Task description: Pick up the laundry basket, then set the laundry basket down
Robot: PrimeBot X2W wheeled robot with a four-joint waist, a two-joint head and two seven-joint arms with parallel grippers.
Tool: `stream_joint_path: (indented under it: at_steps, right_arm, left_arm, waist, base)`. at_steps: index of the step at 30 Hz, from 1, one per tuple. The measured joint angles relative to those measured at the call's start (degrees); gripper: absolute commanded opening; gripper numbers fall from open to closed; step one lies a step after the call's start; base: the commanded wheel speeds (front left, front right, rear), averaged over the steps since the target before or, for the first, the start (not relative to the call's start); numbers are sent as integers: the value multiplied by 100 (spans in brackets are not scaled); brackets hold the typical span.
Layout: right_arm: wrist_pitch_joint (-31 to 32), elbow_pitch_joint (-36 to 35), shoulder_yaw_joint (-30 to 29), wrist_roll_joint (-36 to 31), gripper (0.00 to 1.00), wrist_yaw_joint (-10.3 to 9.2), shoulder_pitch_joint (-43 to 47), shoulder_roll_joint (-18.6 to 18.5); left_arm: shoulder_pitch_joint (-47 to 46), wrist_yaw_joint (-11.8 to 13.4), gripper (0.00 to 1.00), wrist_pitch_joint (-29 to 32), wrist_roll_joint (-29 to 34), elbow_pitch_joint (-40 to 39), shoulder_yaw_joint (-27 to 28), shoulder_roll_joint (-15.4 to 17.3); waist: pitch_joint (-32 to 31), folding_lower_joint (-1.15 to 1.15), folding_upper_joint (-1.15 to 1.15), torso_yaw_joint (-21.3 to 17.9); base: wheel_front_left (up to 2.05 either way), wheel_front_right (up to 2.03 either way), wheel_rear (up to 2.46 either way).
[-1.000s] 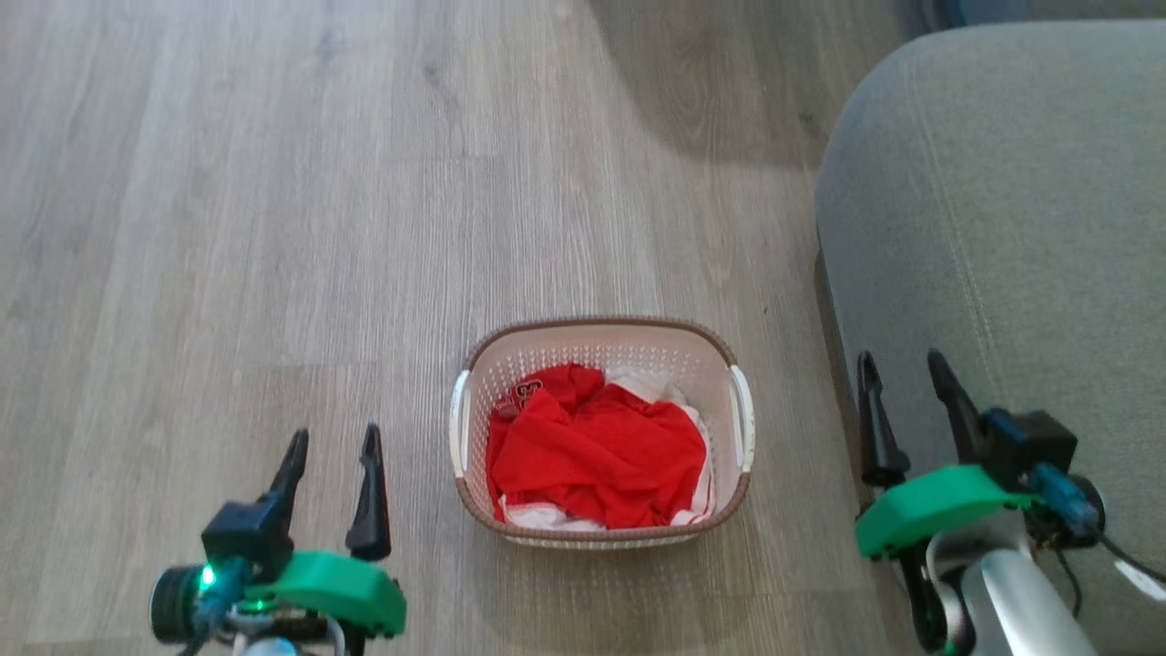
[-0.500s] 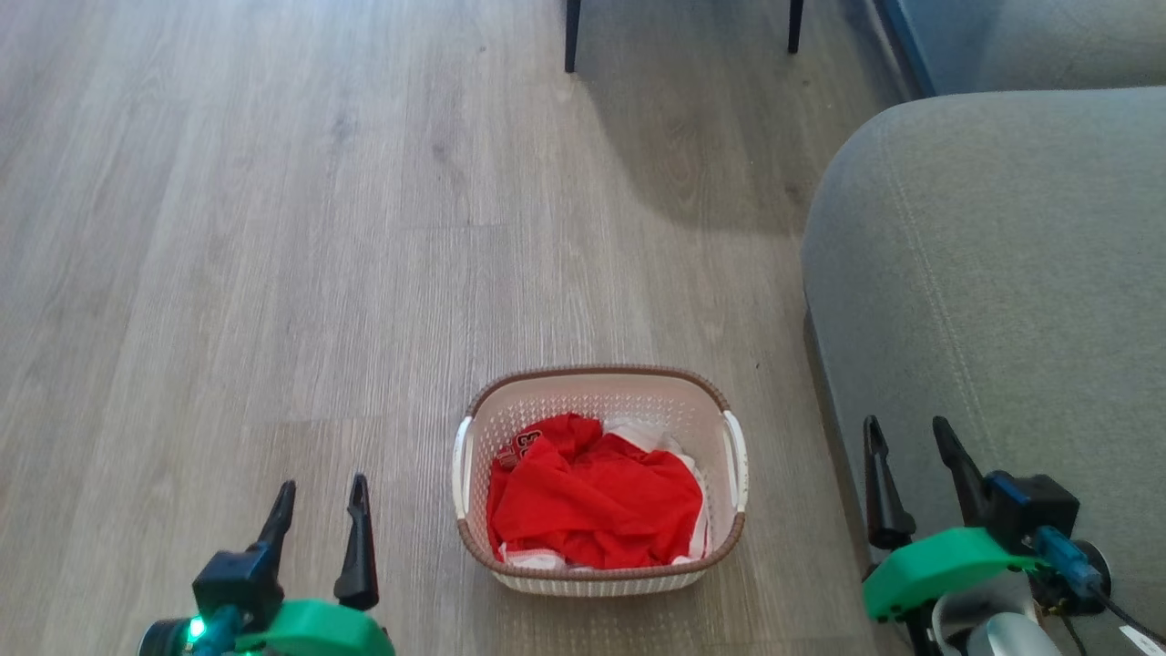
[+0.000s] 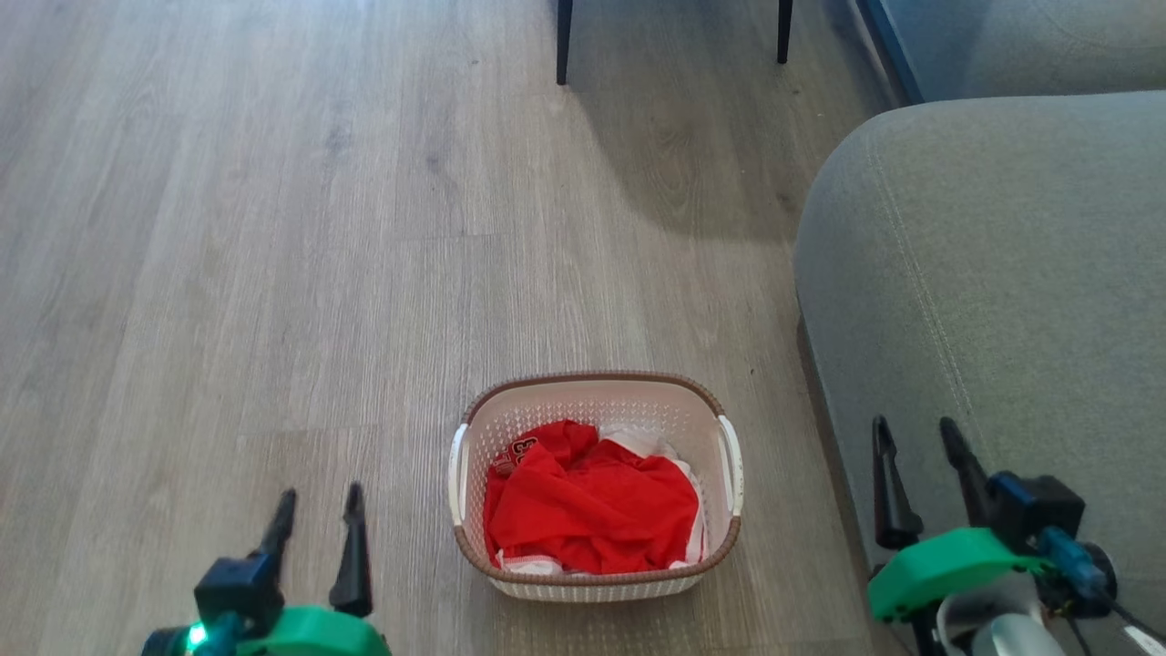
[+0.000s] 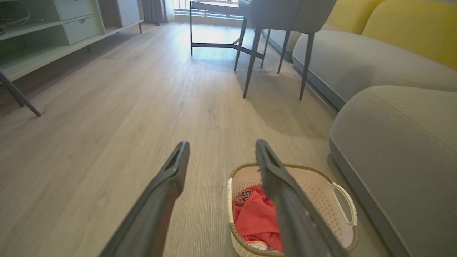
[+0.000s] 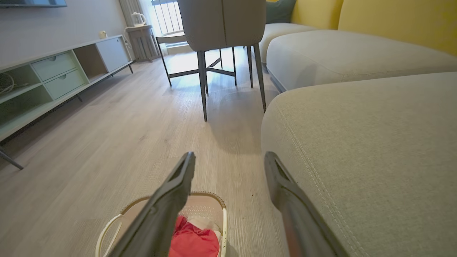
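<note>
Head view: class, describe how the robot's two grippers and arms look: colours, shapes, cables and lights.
The left gripper and right gripper each have two long, slim, dark fingers tapering to points, a black boxy block and a bright green curved shell. The left one carries a glowing green light. The right one has a blue connector with a thin black cable, on a pale silver forearm.

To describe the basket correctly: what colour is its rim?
Brown, braided-looking. The rim of the laundry basket shows best in the head view.
</note>
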Motion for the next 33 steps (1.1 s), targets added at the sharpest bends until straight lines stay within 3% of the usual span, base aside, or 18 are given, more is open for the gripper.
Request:
stream_joint_path:
  at_steps: [6,33]
  right_arm:
    - [7,497,19,41,0,0,185,29]
    - [365,509,-81,1726,0,0,197,22]
  left_arm:
    - [159,-2,0,26,-49,501,-38,-1]
    - [19,-157,0,417,-1744,539,138,-1]
  waist:
    - [0,0,0,-1]
    - [13,0,0,-21]
  base:
    - [0,0,0]
    - [0,0,0]
